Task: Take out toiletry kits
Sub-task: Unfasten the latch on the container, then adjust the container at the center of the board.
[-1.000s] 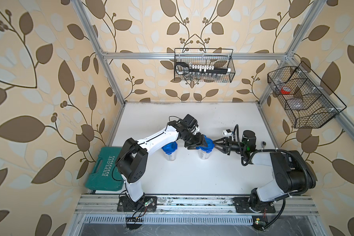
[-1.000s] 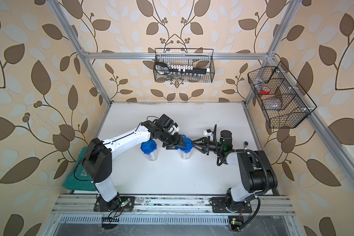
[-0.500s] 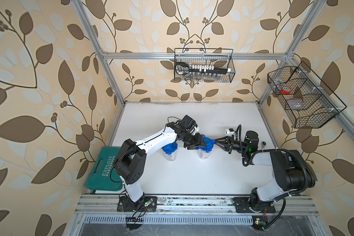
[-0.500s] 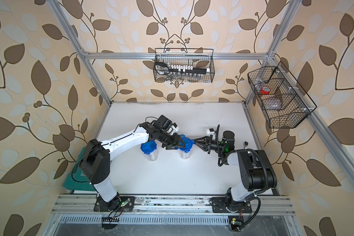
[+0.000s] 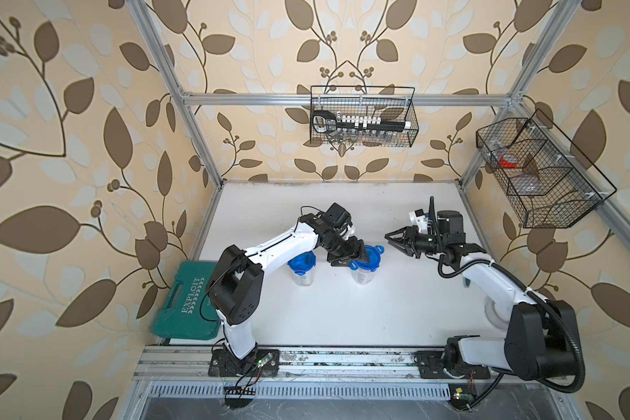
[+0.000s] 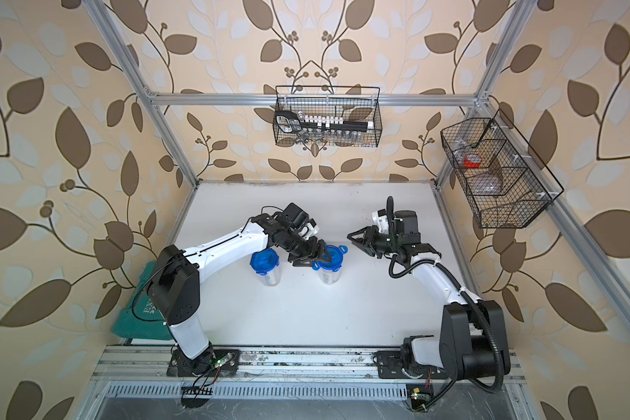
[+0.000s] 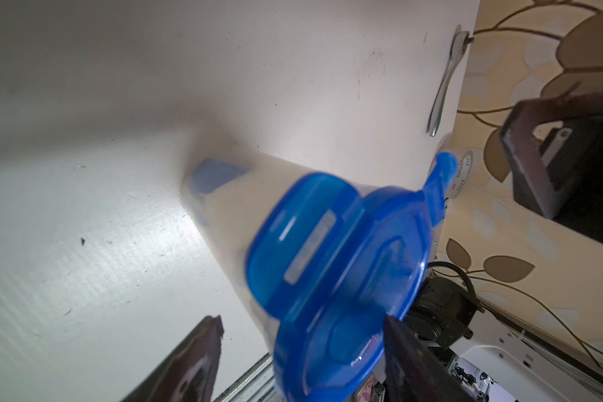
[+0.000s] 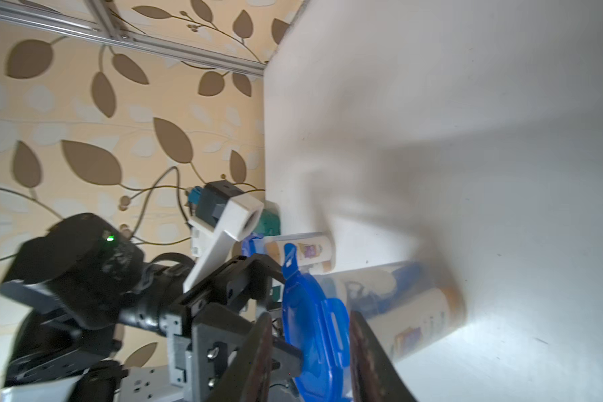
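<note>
Two clear plastic jars are seen standing upright on a white table (image 5: 342, 320) in both top views, each closed by a blue lid with tabs. The jar on the left (image 5: 302, 270) stands apart from both arms. The jar on the right (image 5: 363, 267) is reached by the left gripper (image 5: 350, 256), whose jaws are spread wide around the edge of its blue lid (image 7: 331, 278); in the left wrist view the lid lies between the two dark fingers (image 7: 192, 362), and whether they touch it cannot be told. One tab of that lid is seen sticking outward.

The right gripper (image 5: 397, 240) is held just beside the same jar, clear of it, with its jaws partly spread and nothing between them.

The toiletry kits are shown inside the jars. Through the clear wall in the right wrist view, white labelled bottles (image 8: 422, 323) are seen in the nearer jar, and another white bottle (image 8: 303, 252) in the farther one; finer detail is blurred.

A green tool case (image 5: 186, 305) lies at the table's left edge. Two black wire baskets are hung on the frame, one at the back (image 5: 362, 116) and one on the right (image 5: 542, 174). A metal spoon (image 7: 446, 83) lies near a table edge
</note>
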Controlling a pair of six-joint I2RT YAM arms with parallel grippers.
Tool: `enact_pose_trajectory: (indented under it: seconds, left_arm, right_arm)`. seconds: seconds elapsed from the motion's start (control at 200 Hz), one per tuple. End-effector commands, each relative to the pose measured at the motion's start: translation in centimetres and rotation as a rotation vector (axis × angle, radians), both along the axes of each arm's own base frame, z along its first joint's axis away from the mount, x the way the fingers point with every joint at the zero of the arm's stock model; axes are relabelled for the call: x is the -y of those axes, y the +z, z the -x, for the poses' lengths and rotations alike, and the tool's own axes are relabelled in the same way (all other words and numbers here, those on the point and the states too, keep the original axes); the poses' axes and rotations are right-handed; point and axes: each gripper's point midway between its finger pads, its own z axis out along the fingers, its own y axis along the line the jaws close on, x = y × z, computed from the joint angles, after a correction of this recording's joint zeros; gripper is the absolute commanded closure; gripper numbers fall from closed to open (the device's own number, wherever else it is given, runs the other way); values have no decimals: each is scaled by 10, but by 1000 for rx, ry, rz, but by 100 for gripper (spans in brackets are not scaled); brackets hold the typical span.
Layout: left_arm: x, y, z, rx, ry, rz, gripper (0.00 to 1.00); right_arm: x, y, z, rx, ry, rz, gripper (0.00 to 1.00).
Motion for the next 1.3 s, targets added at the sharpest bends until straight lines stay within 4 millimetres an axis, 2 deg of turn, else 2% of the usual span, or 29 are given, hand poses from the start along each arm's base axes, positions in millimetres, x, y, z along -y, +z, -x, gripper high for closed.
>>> enact_pose_trajectory:
  seconds: [0.0, 0.14, 0.32, 0.55, 0.705, 0.81, 1.02, 1.145, 1.215, 1.295]
  left_arm:
    - [-7, 2, -5, 13, 28, -67, 25]
    - [-11, 10, -13, 36, 42, -55, 25]
    - [-26, 6, -20, 32, 67, -44, 27]
    - [-12, 4, -6, 16, 1, 0, 31]
    - [-13, -6, -2, -8, 0, -13, 35]
    - [-11, -6, 1, -9, 0, -8, 35]
    - [-4, -6, 0, -8, 13, 2, 35]
    - [-3, -9, -4, -10, 29, -4, 36]
    - [-2, -9, -5, -14, 33, -4, 37]
    - [-3, -8, -5, -7, 39, -4, 37]
  right_arm:
    - [26, -50, 39, -147, -8, 322, 63]
    - [16, -46, 41, -119, 6, 397, 61]
    - [-14, -49, 39, -108, 73, 405, 61]
    - [-14, -40, 17, -81, 35, 448, 60]
    - [-17, -36, 5, -75, 41, 456, 60]
    - [-22, -32, -5, -65, 49, 453, 60]
    - [-43, -27, -27, -44, 91, 410, 60]
    - [-57, -27, -31, -33, 134, 407, 61]
    - [-54, -28, -32, -38, 131, 425, 62]
    - [-39, -23, -30, -33, 96, 459, 64]
